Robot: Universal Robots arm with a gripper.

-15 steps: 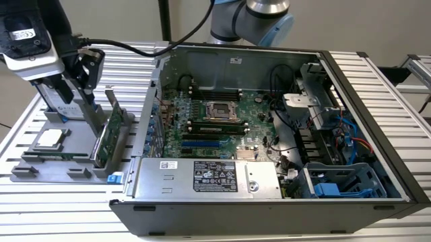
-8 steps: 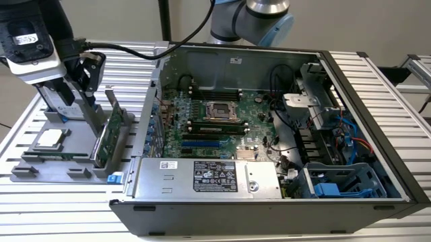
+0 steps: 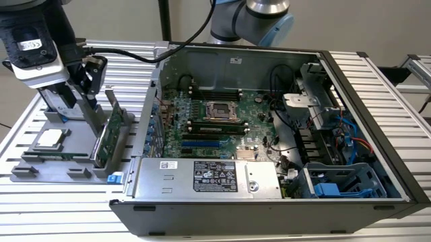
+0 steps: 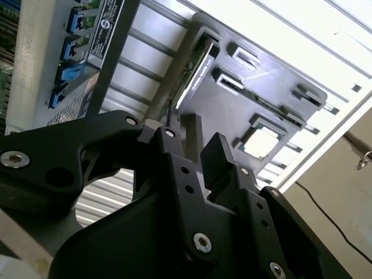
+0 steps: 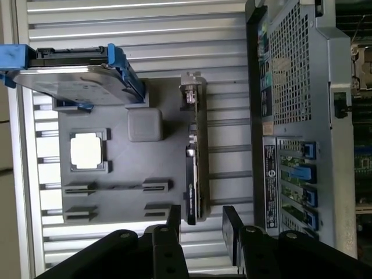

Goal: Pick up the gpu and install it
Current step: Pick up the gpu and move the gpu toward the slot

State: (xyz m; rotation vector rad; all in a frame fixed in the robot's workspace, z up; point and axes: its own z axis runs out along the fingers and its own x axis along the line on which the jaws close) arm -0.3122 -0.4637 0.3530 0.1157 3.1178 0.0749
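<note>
We see our black gripper (image 5: 203,224), jaws apart, poised near the thin green circuit-board gpu (image 5: 193,163), which stands edgewise in a grey plastic tray (image 5: 119,165).

The gpu (image 5: 193,174) is green circuit board with a shiny black cooler and a bare silver metal bracket. The holder tray (image 5: 122,165) is matt grey plastic, the gripper (image 5: 202,218) matt black, the table (image 5: 145,23) ribbed shiny metal.
</note>
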